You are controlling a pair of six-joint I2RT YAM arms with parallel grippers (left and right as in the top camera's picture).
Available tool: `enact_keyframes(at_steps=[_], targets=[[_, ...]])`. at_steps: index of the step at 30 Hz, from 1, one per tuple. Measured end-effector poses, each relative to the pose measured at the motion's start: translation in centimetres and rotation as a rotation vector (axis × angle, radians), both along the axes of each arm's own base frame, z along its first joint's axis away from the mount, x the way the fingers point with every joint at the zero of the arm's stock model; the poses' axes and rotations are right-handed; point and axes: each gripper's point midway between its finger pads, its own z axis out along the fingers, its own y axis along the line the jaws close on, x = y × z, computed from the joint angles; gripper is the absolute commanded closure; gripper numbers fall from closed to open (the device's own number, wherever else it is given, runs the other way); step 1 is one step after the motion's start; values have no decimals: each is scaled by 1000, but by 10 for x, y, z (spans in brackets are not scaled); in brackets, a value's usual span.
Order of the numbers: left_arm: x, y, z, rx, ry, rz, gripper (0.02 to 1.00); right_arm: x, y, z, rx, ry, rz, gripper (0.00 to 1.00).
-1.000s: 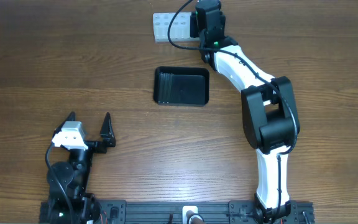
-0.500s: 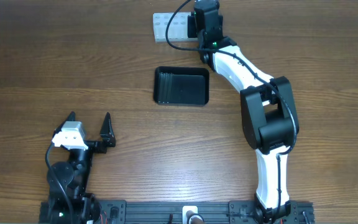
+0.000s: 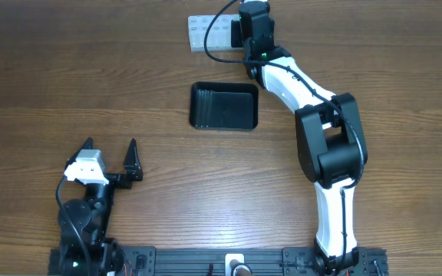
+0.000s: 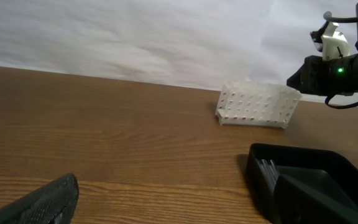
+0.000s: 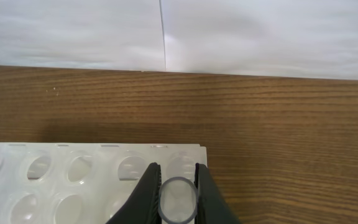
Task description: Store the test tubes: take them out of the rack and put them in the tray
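Observation:
The white test tube rack (image 3: 209, 33) stands at the far edge of the table. My right gripper (image 3: 244, 32) is at its right end. In the right wrist view its fingers (image 5: 146, 190) are shut on the rim of a clear test tube (image 5: 178, 200), just above the rack's (image 5: 73, 180) corner holes. The black tray (image 3: 223, 106) lies nearer, mid-table, and a few clear tubes (image 4: 267, 169) lie inside it. My left gripper (image 3: 111, 146) stands open near the front left, far from both, with nothing between its fingers.
Bare wooden tabletop surrounds the rack and tray. A white backdrop (image 5: 166, 31) rises just behind the rack. The right arm's (image 3: 324, 138) links stretch along the right side of the tray. From the left wrist view the rack (image 4: 257, 106) and right wrist (image 4: 337, 59) show far off.
The right gripper has edged slightly left in the top view at the rack's right end. The left arm has stayed still.

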Motion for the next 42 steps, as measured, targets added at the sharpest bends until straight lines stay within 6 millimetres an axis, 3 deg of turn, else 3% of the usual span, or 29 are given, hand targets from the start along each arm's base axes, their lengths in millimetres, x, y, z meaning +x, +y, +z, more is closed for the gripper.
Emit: enact_keyframes(at_steps=[6,10,13,16,18,20,22,25,27,35,39,42], targets=[[0,0,0,0,0,0,18,-2,0,2,-2,7,1,958],[0,0,0,0,0,0,18,-8,-2,29,3,-8,2,950],[0,0,0,0,0,0,18,-21,-6,90,30,-74,6,947],[0,0,0,0,0,0,18,-46,-14,176,78,-181,6,954],[0,0,0,0,0,0,18,-77,-24,236,115,-245,5,963],[0,0,0,0,-1,0,18,-104,-33,273,138,-272,2,963],[0,0,0,0,0,0,20,-130,-40,283,149,-230,5,965],[0,0,0,0,0,0,18,-159,-37,267,166,-97,48,961],[0,0,0,0,0,0,18,-167,-27,237,173,27,94,969],[0,0,0,0,0,0,18,-163,21,79,210,465,233,958],[0,0,0,0,0,0,18,-164,31,25,219,597,250,961],[0,0,0,0,0,0,18,-166,34,0,222,654,254,958]])
